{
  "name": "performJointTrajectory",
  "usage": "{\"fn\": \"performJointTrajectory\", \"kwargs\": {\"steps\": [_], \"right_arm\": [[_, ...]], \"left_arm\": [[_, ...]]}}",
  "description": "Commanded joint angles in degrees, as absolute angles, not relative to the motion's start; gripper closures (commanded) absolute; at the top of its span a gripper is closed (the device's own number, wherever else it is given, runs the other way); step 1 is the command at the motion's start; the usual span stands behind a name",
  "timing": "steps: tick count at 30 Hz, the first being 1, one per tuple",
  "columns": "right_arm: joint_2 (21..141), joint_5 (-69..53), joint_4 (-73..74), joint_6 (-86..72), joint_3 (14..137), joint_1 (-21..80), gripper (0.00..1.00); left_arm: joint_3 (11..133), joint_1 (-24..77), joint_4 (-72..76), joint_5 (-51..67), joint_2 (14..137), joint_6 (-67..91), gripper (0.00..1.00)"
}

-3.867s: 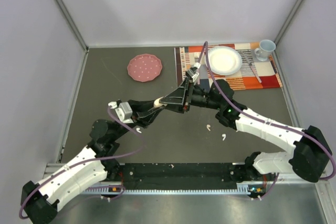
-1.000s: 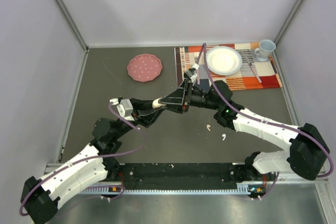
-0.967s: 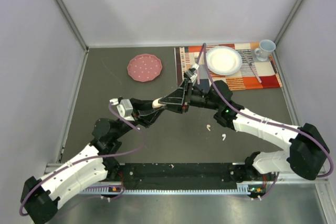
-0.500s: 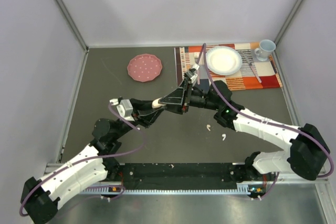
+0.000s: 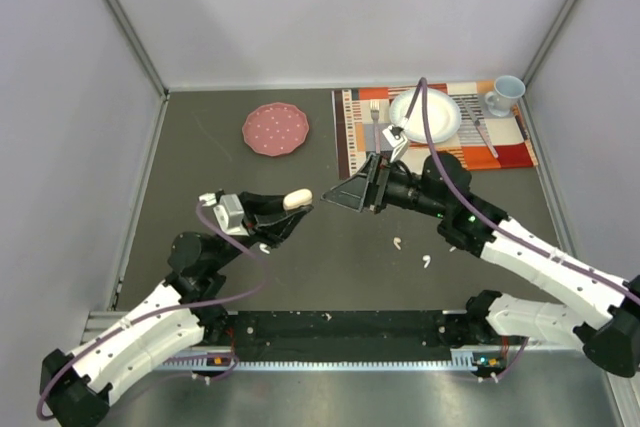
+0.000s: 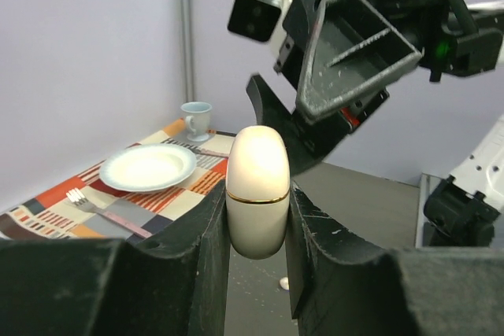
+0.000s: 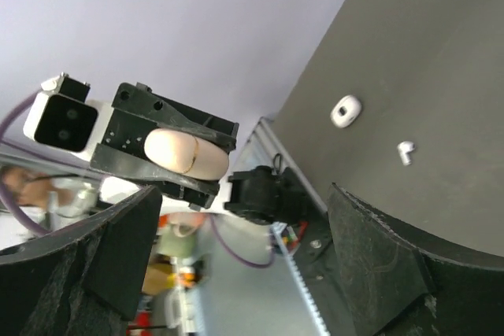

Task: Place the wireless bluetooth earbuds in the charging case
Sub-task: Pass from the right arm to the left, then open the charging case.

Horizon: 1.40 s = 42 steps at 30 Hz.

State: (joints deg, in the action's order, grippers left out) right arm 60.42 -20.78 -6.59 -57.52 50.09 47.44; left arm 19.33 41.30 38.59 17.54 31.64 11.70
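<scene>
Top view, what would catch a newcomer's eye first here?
The cream, egg-shaped case stands out, clamped in the left gripper above the middle of the dark table. Just right of it, apart, the right gripper faces it with jaws open, and two white earbuds lie on the table below. The bright placemat with its white plate fills the far right corner.
</scene>
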Motion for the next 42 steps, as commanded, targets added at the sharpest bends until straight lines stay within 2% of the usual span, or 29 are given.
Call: {"fn": "performJointTrajectory", "kwargs": {"steps": [1,5,10,21,42], "right_arm": [[56.17,-17.75,2.54,-38.8,55.28,47.2,0.14],[53.62,-18.98,4.92,-31.65,56.16,47.2,0.13],[53.96,-20.83,10.8,-26.02,59.67,47.29,0.13],[57.83,-21.79,15.03,-19.6,64.33,51.5,0.13],[59.59,-13.89,11.16,-23.64,62.58,53.17,0.13]], "left_arm": [[20.83,41.31,41.04,26.34,33.56,12.22,1.0],[19.17,41.13,48.05,32.51,36.29,13.62,1.0],[17.58,41.22,57.74,31.38,39.28,14.33,1.0],[19.16,41.13,57.66,33.49,41.66,15.12,1.0],[20.39,41.31,57.3,36.56,41.92,17.14,1.0]]}}
